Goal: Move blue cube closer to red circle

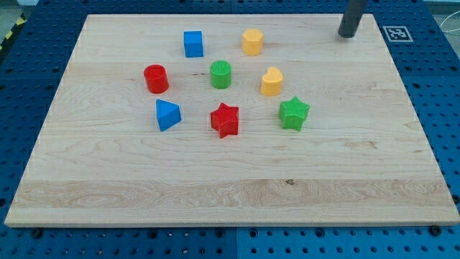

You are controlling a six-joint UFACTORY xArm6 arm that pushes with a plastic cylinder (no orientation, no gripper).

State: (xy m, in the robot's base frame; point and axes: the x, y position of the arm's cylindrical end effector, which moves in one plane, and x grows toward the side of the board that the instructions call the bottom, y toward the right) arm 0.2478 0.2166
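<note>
The blue cube (192,44) stands near the view's top, left of centre. The red circle (155,78) is a short red cylinder below and to the left of the cube, about a block's width apart from it. My tip (347,34) is the lower end of the dark rod at the view's top right, far to the right of the blue cube and touching no block.
A yellow hexagon block (251,42) sits right of the cube. A green cylinder (221,74), yellow heart (272,82), green star (294,113), red star (225,119) and blue triangle (167,114) lie mid-board. The wooden board (215,187) rests on a blue pegboard table.
</note>
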